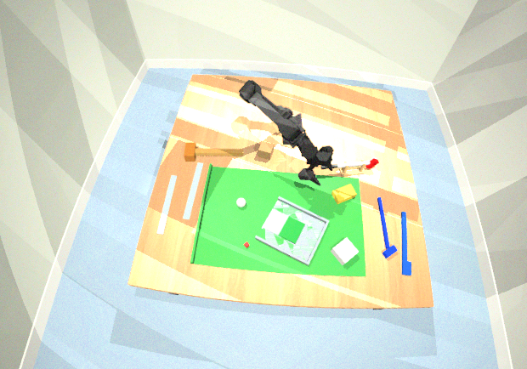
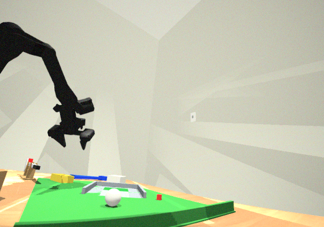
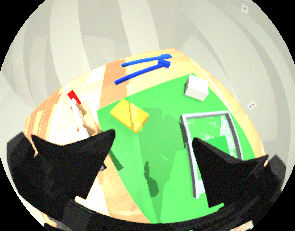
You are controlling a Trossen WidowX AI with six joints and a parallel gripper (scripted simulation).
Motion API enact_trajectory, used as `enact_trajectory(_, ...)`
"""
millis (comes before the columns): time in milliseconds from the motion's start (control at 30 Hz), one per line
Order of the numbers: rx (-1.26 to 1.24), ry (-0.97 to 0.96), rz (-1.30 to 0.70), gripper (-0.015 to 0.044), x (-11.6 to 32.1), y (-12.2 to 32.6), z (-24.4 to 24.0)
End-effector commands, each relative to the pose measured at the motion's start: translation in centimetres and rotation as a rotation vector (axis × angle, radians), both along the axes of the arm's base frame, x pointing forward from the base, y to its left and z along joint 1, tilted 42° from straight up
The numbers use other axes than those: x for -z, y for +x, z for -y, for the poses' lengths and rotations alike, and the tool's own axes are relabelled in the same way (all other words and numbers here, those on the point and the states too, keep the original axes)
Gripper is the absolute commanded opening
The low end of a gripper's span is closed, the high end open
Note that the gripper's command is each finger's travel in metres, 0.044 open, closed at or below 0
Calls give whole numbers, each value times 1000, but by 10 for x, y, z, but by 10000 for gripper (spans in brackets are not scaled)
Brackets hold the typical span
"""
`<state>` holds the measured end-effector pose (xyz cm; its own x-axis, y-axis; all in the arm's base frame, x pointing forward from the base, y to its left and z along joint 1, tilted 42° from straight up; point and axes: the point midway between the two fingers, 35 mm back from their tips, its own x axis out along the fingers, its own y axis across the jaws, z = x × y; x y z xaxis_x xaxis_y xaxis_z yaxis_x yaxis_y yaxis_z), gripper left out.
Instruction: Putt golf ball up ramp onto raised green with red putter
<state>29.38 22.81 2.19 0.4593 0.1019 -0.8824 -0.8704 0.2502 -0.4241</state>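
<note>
The red putter, with its red head (image 1: 371, 162) (image 2: 30, 160) (image 3: 73, 96), pale shaft and dark grip, lies on a wooden rack beside the mat's back right corner. My gripper (image 2: 74, 147) (image 3: 154, 137) is open and empty, pointing down high above the mat's back part, near the grip end of the putter. The white golf ball (image 1: 240, 202) (image 2: 113, 197) rests on the green mat (image 1: 225, 236), left of the ramp; it is out of the wrist view. The white ramp (image 1: 274, 222) leads to the raised green (image 1: 291, 229) (image 2: 116, 189), inside low grey walls.
A yellow block (image 1: 343, 194) (image 2: 61, 178) (image 3: 129, 116) and a white block (image 1: 344, 251) (image 3: 197, 87) stand on the mat. A small red cube (image 1: 246, 245) (image 2: 159, 197) lies left of the ramp. Two blue clubs lie right of the mat. A wooden mallet (image 1: 190, 151) lies at the back left.
</note>
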Motion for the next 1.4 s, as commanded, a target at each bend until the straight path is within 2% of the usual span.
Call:
enact_trajectory(0, -156, -239, -153, 440, 38, -33, -1)
enact_trajectory(167, -418, -610, -388, 440, 76, -87, 10)
enact_trajectory(233, -484, -702, -446, 440, 82, -99, 15)
enact_trajectory(1367, -491, -715, -453, 440, 126, -89, 56)
